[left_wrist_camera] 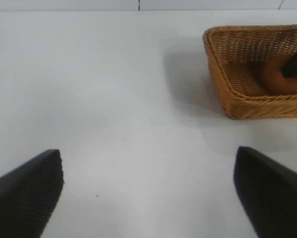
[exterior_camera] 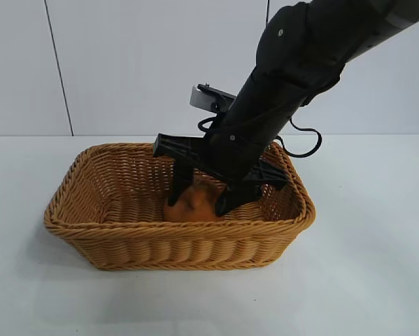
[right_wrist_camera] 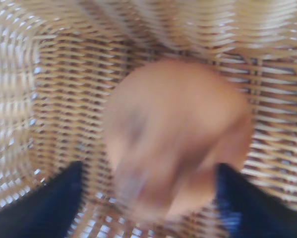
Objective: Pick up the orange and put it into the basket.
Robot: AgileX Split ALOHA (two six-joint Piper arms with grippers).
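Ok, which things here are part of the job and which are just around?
Part of the job:
orange, inside the basket
basket
right gripper, astride the orange

Just around:
left gripper, open over the bare table

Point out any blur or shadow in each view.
Right wrist view: the orange and basket weave are smeared by blur. Left wrist view: sharp, with a soft shadow on the table beside the basket. Exterior view: sharp, faint shadow under the basket.
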